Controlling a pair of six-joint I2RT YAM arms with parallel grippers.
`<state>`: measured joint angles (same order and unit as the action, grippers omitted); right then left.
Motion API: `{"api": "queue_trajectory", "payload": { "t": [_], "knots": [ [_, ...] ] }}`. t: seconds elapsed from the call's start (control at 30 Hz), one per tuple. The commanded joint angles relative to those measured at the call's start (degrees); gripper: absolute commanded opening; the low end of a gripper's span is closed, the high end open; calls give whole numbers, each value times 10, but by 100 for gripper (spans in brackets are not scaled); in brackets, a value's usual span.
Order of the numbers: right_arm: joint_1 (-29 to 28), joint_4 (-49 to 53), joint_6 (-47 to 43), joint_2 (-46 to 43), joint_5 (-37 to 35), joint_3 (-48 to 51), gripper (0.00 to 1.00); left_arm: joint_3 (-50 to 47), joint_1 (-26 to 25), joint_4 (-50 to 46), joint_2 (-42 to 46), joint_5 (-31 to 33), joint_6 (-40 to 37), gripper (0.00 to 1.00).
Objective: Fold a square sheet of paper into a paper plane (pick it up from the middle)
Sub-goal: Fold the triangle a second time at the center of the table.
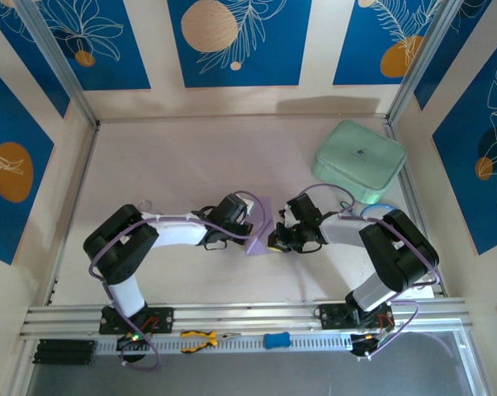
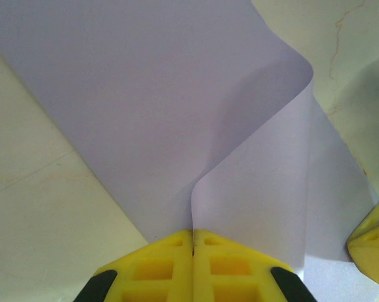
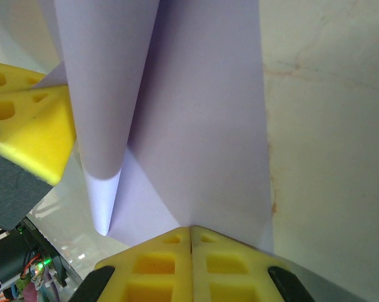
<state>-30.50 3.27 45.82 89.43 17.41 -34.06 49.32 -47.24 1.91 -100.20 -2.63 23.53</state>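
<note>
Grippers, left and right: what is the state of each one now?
Left gripper: jaws closed on the thin pale lavender square sheet of paper.
Right gripper: jaws closed on the same sheet.

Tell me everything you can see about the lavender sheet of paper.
The square sheet of paper is thin, plain pale lavender, smooth and matte. It is held between the two arms near the middle of the table, curled into a soft rounded fold, not sharply creased. The left gripper and the right gripper are each shut on it.
</note>
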Motion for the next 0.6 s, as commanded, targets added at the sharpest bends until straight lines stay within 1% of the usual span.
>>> {"api": "queue_trajectory", "payload": {
  "t": [0.0, 0.57],
  "knots": [
    [-2, 45, -11, 11, -5, -1, 7, 9, 7, -13, -2, 13, 2, 0],
    [-2, 44, -10, 11, -4, -2, 7, 15, 9, -14, -22, -5, -1, 0]
  ]
}}
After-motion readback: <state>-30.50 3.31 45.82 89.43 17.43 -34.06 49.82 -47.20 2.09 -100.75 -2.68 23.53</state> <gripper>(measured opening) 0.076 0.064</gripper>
